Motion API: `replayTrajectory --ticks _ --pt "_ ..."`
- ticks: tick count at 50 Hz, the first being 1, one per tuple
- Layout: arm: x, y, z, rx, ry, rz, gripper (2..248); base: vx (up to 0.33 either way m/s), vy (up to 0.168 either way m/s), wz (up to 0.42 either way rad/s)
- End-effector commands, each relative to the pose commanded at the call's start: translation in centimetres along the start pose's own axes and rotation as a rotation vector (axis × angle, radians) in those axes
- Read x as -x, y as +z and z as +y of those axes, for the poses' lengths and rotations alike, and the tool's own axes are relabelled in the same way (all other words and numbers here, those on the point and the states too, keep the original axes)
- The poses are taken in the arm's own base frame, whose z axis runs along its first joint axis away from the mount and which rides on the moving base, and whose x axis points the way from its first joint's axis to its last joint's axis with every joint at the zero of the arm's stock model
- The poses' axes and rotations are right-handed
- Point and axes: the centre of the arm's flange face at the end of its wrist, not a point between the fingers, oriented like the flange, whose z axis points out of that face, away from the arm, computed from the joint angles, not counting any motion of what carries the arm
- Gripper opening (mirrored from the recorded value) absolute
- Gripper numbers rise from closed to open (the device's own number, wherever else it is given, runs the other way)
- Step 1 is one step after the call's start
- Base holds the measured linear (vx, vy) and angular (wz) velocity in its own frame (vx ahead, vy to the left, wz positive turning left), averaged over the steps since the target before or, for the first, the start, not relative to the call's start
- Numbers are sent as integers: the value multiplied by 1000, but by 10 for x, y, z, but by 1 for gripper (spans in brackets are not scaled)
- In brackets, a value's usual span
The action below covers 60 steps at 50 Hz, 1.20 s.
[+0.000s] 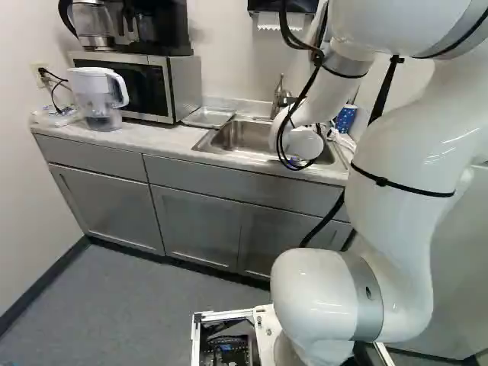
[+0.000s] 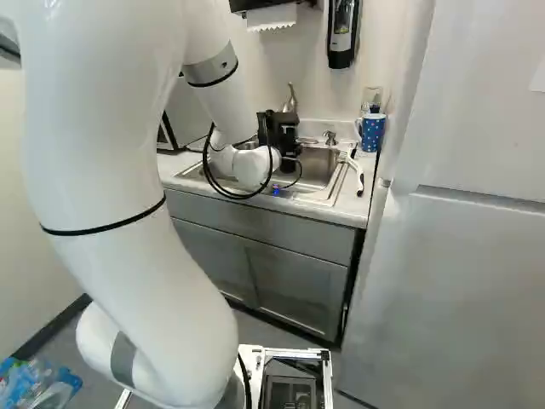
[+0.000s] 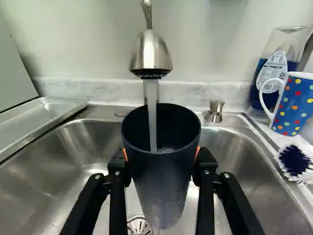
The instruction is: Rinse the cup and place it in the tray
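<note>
- The white fridge (image 2: 451,281) stands tall at the right of the right base view.
- My white arm (image 2: 128,196) reaches forward over the sink end of the counter.
- The counter (image 1: 156,137) runs along the wall on top of grey cabinets (image 1: 191,221).
- The microwave (image 1: 179,84) sits on it, with a coffee maker (image 1: 164,27) on top.
- The metal sink (image 3: 234,152) is set into the counter, and my pincer (image 2: 279,136) is over its basin.
- The metal tray (image 3: 41,120) lies flat on the counter, just beside the sink, on the side towards the microwave.
- A clear water pitcher (image 1: 97,99) with a white lid and handle stands in front of the microwave.
- In the wrist view my pincer (image 3: 160,159) is clamped on the cup, with an orange pad on either side of it.
- A bottle of blue dish soap (image 3: 276,63) stands behind the dotted mug, at the sink's right.
- The tap (image 3: 150,51) is running, and its stream goes straight down into the cup's mouth.
- The dark blue cup (image 3: 161,181) is the one I'm holding, mouth up under the tap, over the basin.
- The blue mug (image 3: 296,107) with coloured dots stands upright on the counter near the soap.
- A round scrub brush (image 3: 295,160), blue and white, lies by the sink's right edge, near the mug.
- The drain (image 3: 140,227) shows partly, down past the cup.
</note>
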Motion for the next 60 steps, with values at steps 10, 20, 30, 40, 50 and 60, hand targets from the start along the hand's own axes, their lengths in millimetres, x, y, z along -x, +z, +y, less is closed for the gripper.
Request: replayTrajectory --ticks 10,20,30,40,50,60 --pt "0 0 0 0 0 0 126 0 0 0" --pt "0 0 0 0 0 0 126 0 0 0" --pt "0 0 0 0 0 0 126 0 0 0" --pt "0 0 0 0 0 0 126 0 0 0" --pt "0 0 0 0 0 0 126 0 0 0" --pt "0 0 0 0 0 0 126 0 0 0"
